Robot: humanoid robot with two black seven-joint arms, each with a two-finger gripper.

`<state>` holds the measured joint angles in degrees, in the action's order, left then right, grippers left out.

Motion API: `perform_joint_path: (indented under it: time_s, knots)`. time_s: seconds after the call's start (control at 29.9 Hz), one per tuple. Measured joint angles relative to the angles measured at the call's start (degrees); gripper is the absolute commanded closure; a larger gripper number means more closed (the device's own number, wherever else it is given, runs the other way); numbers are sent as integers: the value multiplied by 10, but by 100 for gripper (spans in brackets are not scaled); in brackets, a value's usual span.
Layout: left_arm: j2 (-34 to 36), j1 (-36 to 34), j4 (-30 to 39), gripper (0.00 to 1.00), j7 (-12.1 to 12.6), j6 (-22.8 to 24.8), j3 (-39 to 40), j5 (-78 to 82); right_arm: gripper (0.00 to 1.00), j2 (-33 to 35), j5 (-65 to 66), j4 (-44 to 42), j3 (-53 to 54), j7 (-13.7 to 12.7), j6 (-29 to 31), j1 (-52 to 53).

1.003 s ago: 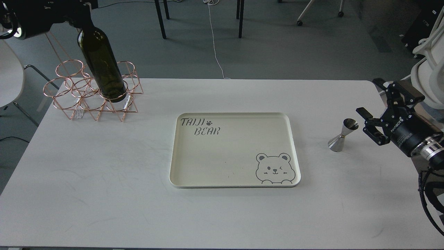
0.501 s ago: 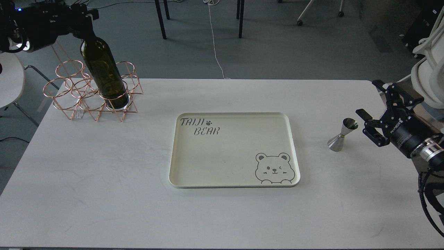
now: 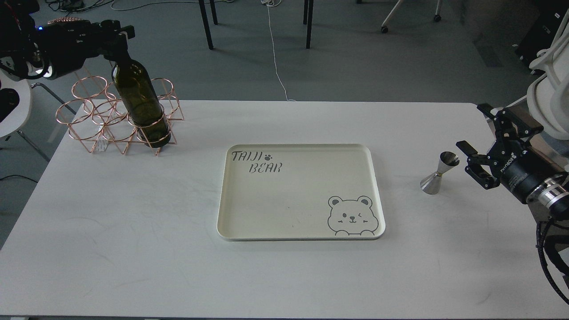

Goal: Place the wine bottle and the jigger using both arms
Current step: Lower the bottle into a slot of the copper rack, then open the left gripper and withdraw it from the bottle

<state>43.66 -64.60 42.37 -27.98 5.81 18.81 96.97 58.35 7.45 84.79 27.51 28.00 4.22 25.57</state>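
The wine bottle [image 3: 140,104], dark olive-green, stands tilted inside the front-right ring of a copper wire rack [image 3: 89,120] at the table's far left. Its neck leans to the left. My left gripper [image 3: 116,40] is shut on the top of the neck, which it hides. The jigger [image 3: 438,174], small and steel, stands upright on the table at the right, just right of the tray. My right gripper [image 3: 472,135] is open and empty, close to the right of the jigger's upper cup and apart from it.
A cream tray [image 3: 302,200] printed with "TAIJI BEAR" and a bear face lies in the middle of the white table [image 3: 133,231]. Chair and table legs stand on the floor beyond the far edge. A white chair is at the far left.
My left gripper has come down and to the right with the bottle, which has sunk deeper into the rack's ring. The right gripper and the jigger have hardly moved.
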Motion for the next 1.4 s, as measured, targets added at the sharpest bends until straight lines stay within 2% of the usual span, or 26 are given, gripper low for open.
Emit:
perform_joint_path:
  time_s: [0.13,0.27,0.37,0.47,0.53,0.57,0.84,0.94,1.07,1.14,1.24,1.4]
  knots:
    - [-1,3,0,54,0,0,0,0,6,1,0,0,0,0,0,0]
    - [-1,4,0,28,0,0,1,-2,6,1,0,0,0,0,0,0]
    - [-1,4,0,23,0,-2,1,-3,6,1,0,1,0,0,0,0]
    - [-1,4,0,11,0,-7,1,-3,6,1,0,1,0,0,0,0]
    - [0,4,0,11,0,-8,3,-7,6,1,0,1,0,0,0,0]
    - [2,4,1,2,0,-8,3,-10,6,1,0,1,1,0,0,0]
    - [32,-23,37,2,0,14,7,-151,5,1,0,1,3,0,0,0]
    - [54,-40,104,2,0,32,12,-255,3,1,0,0,5,0,0,0]
    - [71,-35,223,2,0,31,18,-430,1,-8,0,-1,6,0,0,-1]
    - [68,-9,284,2,0,23,19,-524,1,-16,0,-4,6,0,0,-1]
    - [52,47,338,2,0,12,36,-582,1,-32,0,-13,7,0,0,-1]
    - [-6,198,357,2,0,5,143,-596,1,-52,-8,-33,9,0,-1,0]
